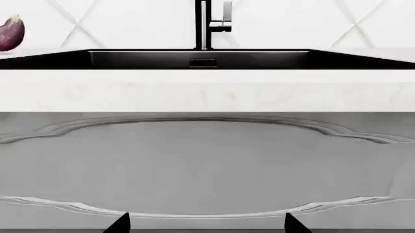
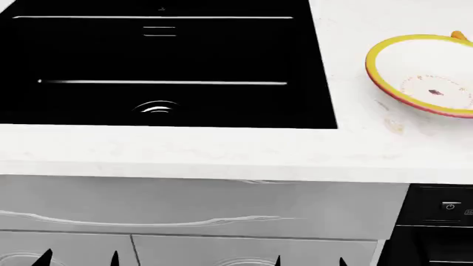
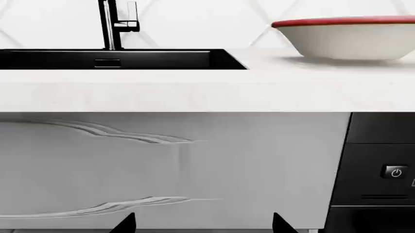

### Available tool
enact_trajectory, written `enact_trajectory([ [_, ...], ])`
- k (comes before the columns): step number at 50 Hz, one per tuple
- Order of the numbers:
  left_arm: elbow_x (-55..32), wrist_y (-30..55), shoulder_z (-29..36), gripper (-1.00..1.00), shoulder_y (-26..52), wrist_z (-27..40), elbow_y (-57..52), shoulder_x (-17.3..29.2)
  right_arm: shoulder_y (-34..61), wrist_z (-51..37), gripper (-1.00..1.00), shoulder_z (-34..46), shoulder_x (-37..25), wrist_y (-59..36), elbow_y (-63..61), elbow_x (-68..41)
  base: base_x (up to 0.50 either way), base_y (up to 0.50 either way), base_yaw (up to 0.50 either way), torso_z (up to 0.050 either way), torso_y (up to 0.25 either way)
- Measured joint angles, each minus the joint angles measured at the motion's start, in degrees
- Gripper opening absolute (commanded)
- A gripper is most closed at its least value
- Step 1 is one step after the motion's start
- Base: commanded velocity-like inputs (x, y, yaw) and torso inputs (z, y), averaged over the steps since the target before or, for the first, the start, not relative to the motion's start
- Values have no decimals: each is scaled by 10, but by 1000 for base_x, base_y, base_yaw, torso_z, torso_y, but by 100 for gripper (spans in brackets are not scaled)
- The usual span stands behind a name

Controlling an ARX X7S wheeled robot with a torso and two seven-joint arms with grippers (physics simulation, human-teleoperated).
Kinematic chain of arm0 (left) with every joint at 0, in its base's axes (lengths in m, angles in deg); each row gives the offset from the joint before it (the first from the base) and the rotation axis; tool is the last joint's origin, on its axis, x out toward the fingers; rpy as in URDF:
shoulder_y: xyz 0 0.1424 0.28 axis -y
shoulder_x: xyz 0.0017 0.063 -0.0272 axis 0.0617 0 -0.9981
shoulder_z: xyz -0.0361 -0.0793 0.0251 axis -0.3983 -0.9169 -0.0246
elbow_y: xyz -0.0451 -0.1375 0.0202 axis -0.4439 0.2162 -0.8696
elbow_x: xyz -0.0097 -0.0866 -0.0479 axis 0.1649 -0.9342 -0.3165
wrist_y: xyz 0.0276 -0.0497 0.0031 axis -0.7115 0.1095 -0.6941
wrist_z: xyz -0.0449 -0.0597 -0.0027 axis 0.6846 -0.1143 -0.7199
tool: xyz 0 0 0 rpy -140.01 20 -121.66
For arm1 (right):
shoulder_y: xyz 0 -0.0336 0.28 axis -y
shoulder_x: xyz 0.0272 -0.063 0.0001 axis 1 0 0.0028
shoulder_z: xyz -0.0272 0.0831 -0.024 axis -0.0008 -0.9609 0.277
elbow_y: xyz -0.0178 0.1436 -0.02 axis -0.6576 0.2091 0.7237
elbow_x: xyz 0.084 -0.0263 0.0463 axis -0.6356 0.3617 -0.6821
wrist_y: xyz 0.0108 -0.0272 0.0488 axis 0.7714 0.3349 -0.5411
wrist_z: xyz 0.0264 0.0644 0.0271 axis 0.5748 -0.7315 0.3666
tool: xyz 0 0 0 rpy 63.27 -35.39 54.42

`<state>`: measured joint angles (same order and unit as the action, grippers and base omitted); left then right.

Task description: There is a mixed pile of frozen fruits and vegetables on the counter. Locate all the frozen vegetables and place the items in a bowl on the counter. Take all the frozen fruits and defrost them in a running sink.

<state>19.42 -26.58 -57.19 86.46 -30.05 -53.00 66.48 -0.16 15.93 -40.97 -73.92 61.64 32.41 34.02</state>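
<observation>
A black sink (image 2: 163,61) is set in the white counter (image 2: 221,152); its black faucet (image 1: 206,24) stands at the back, with no water visible. A bowl (image 2: 425,75) with a yellow and red rim sits on the counter right of the sink; it also shows in the right wrist view (image 3: 350,39). A small orange item (image 2: 459,35) peeks from behind the bowl. A purple eggplant (image 1: 9,33) stands on the counter left of the sink. My left gripper (image 1: 206,224) and right gripper (image 3: 202,224) are open and empty, low in front of the cabinet.
Grey cabinet fronts (image 2: 192,210) with wavy handles run below the counter. A black appliance with a power button (image 2: 449,206) sits under the counter at the right, also seen in the right wrist view (image 3: 382,170). White tiled wall behind the sink.
</observation>
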Motion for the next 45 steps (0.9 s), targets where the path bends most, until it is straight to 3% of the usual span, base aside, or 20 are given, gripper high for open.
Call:
enact_trajectory([
  [31,-23,25,37,100,4,49,-18,29,5,-33,100,28,-30,-35,-16,-51,0,0,0,0,0],
  [37,-30,81,43,100,1,56,-84,39,12,-43,100,35,-41,-110,-80,-61,0,0,0,0,0],
  [45,-35,220,52,100,7,71,-227,53,44,-59,100,40,-60,-260,-223,-72,0,0,0,0,0],
])
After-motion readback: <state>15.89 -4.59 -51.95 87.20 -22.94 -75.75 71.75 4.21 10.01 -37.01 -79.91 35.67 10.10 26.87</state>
